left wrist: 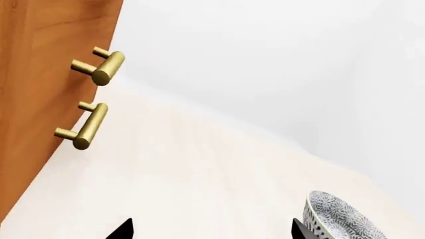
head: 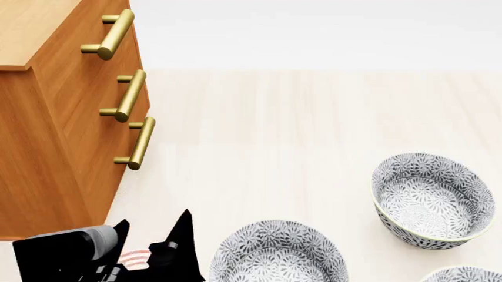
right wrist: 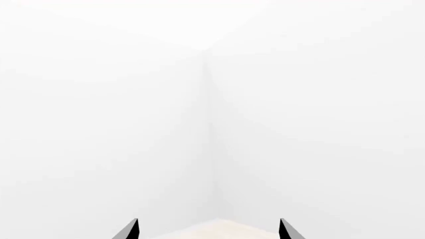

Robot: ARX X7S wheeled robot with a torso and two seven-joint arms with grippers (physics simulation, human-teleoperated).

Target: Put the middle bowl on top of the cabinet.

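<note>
On pale wood tabletop [head: 298,129] — white walls, cabinet [head: 55,147], three bowls, both grippers' jaws apart, empty.

It looks like a pretend room made on a computer. There are plain white walls [right wrist: 133,99], a pale wood tabletop [head: 298,129], a wooden cabinet [head: 70,135] and patterned bowls [head: 433,201], like in a home.
</note>
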